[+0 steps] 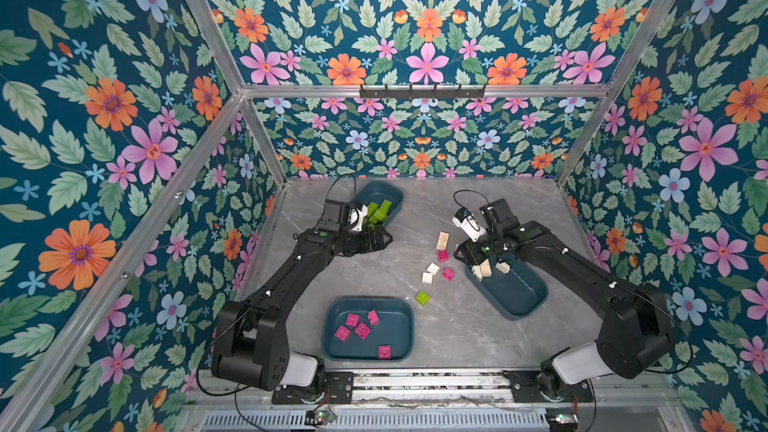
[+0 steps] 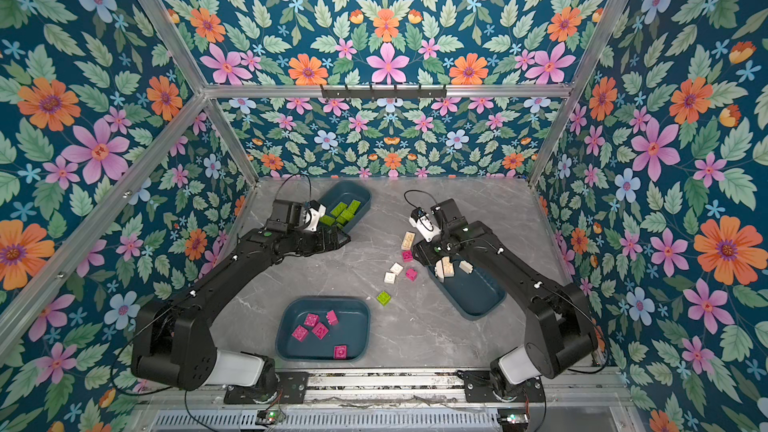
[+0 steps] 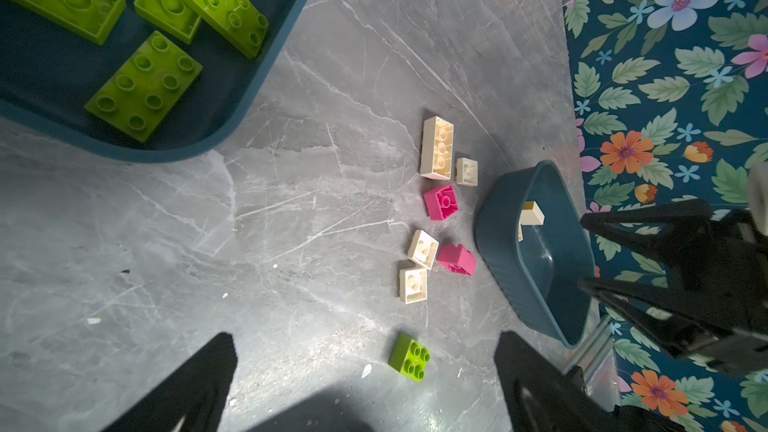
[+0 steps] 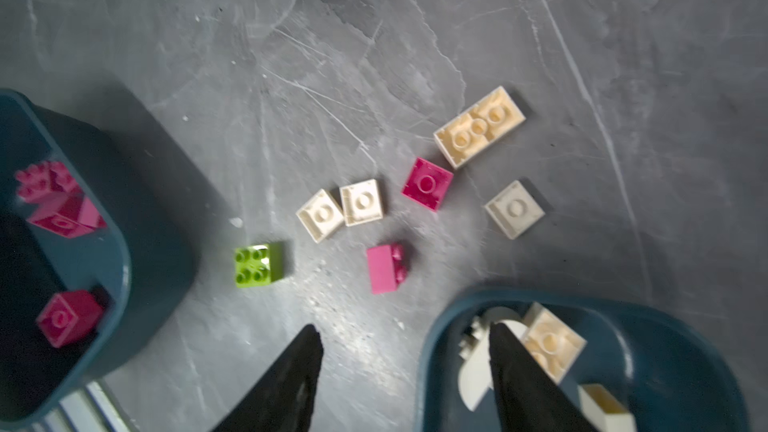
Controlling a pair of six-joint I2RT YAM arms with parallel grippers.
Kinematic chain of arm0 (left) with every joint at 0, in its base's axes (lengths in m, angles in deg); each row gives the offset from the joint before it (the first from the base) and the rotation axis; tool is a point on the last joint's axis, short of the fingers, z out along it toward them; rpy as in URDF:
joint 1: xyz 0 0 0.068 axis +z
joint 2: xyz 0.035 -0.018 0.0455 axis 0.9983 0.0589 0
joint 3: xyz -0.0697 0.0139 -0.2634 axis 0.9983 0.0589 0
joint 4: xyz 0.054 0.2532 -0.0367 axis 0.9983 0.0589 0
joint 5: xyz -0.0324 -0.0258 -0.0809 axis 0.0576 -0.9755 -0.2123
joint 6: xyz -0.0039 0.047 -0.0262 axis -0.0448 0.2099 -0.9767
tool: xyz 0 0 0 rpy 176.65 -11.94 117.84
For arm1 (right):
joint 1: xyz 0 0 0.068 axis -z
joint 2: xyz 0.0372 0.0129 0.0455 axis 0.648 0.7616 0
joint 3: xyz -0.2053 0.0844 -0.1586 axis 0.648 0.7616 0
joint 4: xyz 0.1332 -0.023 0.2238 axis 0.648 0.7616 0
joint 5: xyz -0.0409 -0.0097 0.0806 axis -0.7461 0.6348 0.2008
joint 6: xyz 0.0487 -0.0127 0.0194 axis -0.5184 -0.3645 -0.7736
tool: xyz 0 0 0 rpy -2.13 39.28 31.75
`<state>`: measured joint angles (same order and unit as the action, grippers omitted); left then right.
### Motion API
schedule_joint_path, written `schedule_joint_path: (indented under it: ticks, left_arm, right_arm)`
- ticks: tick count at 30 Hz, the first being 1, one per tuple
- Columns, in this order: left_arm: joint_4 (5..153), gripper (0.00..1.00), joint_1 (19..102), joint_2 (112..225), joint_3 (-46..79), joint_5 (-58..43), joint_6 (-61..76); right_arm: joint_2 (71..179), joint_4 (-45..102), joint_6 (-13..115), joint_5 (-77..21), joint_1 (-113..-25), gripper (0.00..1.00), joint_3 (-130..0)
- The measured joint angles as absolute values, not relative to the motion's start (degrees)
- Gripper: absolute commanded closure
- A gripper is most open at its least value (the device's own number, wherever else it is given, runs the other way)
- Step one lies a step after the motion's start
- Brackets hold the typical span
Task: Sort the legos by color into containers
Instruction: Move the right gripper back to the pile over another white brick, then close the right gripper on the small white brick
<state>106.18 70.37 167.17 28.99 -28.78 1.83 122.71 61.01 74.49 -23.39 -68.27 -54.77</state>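
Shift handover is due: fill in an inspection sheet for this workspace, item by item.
Surface: grey marbled table, scratched.
Job's things: green bricks in far-left bin; five pink bricks in front bin; cream bricks in right bin. Loose on the table: four cream legos, two pink legos, one green lego.
Clutter: small white flecks; otherwise nothing seen.
Pincers: left pincer open, empty, near the far-left bin; right pincer open over the right bin's end, nothing across it.
Cables: thin black loop at each wrist, clear of the bricks.
Surroundings: floral walls, aluminium frame, black hook rail.
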Motion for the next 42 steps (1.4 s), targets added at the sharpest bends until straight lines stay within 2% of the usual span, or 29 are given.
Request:
schedule_joint_path:
  ticks: [4,10,17,25,42]
  left_arm:
    - [107.25,0.0,70.42,166.82,28.99,-27.88,2.09]
    - [107.38,0.0,70.68,165.7,29.69,-27.08,2.92]
    - [107.47,0.0,71.2,164.83,30.98,-26.51,3.31]
    - [107.52,0.0,71.36,163.82,32.51,-26.2,3.55]
    - [107.41,0.0,71.75,163.49,33.82,-25.37,4.36]
  right_arm:
    - [125.97,60.51,63.21,-25.09,-75.66,0.33,-56.91]
    - [134.16,61.82,47.38,-34.62,-83.57,0.32,-62.55]
    - [142.99,66.19,33.53,-41.35,-86.83,0.3,-67.97]
    - [148.98,67.7,25.4,-43.56,-87.75,0.32,-70.26]
    - [154.45,68.71,19.89,-44.87,-88.66,0.53,-72.62]
